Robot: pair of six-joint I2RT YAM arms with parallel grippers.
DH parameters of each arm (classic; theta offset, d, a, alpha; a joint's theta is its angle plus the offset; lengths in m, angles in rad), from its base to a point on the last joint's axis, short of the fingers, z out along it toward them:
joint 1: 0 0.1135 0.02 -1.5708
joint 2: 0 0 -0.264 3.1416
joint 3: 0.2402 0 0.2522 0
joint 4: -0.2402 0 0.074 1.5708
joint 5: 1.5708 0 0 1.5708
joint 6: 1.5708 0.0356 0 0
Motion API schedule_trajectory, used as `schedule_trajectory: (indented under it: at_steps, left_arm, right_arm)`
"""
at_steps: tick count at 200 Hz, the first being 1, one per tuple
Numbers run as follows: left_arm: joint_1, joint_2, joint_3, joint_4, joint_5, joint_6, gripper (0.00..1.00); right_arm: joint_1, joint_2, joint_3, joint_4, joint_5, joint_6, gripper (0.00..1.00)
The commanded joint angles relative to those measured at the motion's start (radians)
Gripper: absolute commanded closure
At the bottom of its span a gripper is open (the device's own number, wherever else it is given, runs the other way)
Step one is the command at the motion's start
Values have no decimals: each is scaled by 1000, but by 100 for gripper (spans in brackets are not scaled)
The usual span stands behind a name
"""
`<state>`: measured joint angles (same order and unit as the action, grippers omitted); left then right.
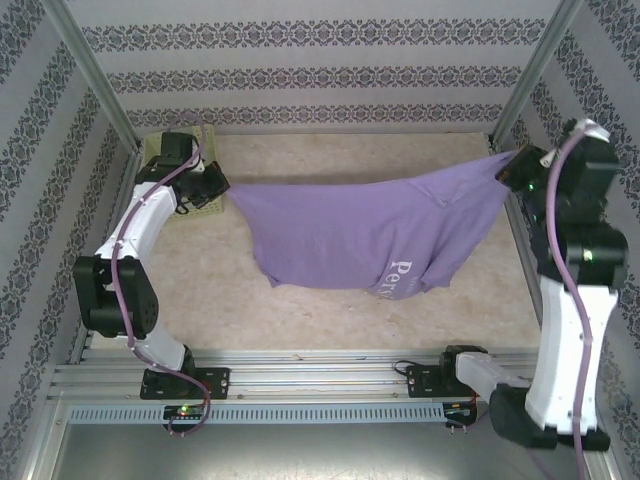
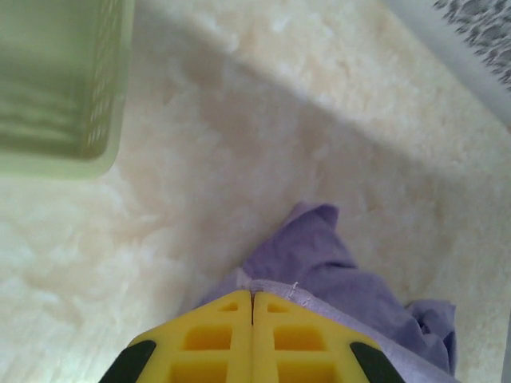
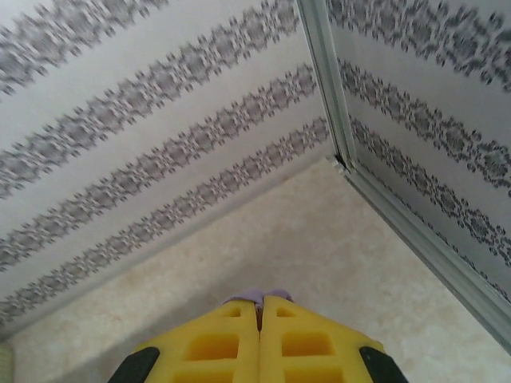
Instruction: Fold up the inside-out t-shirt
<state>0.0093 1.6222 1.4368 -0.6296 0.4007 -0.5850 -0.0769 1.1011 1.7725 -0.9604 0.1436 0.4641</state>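
Bases of both arms are sitting at the bottom of the top view, bolted to a slotted aluminium rail (image 1: 300, 380). From there the left arm (image 1: 135, 240) is reaching up the left side of the frame and the right arm (image 1: 570, 320) is rising along the right edge. Between them the pale speckled table (image 1: 300, 320) is lying bare across the lower middle.

Above that the inside-out t-shirt (image 1: 360, 235) is hanging stretched across the middle of the frame, strung between both grippers. Its top edge is running taut from centre-left to upper right and its body is sagging low. Can't tell if the bottom edge is touching the table. White lettering (image 1: 400, 278) is showing sideways at the lower right of the fabric, only partly readable.

At centre-left the left gripper (image 1: 222, 190) is clamping the shirt's left corner. In the left wrist view its yellow fingers (image 2: 215, 335) are pressing together at bottom centre, with purple cloth pinched there and bunching out to the lower right.

At upper right the right gripper (image 1: 518, 168) is clenching the shirt's other end. In the right wrist view a small purple tuft is poking out past the closed tips at bottom centre.

Behind the left gripper a pale green basket (image 1: 152, 150) is sitting in the upper left of the top view, apart from the shirt. Striped patterned walls (image 1: 320, 60) are closing off the top of the frame.
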Motion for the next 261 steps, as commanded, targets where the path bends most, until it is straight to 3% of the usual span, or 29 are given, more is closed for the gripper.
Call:
schedule_trajectory:
  at_steps: [1,43,89,119,159,233,261]
  left_arm:
    - [18,-142,215,-6,8,16,100]
    - [21,-406,197,169,-21,5,100]
    - [23,-634,129,244,-46,17,100]
    - [23,-674,139,239,-79,29,100]
    - [24,-537,213,205,-70,56,100]
    - [24,-89,351,166,7,48,100]
    - [24,63,487,158,7,40,100]
  right_arm:
    - [-14,15,161,30,19,-15,100]
    - [-14,24,484,-28,71,-42,100]
    - [-12,-116,499,90,84,-79,100]
    - [-11,-132,501,118,90,-96,100]
    - [-11,-31,488,158,79,-99,100]
    - [-13,172,278,335,15,-105,100]
    - [-12,301,312,380,-7,-93,100]
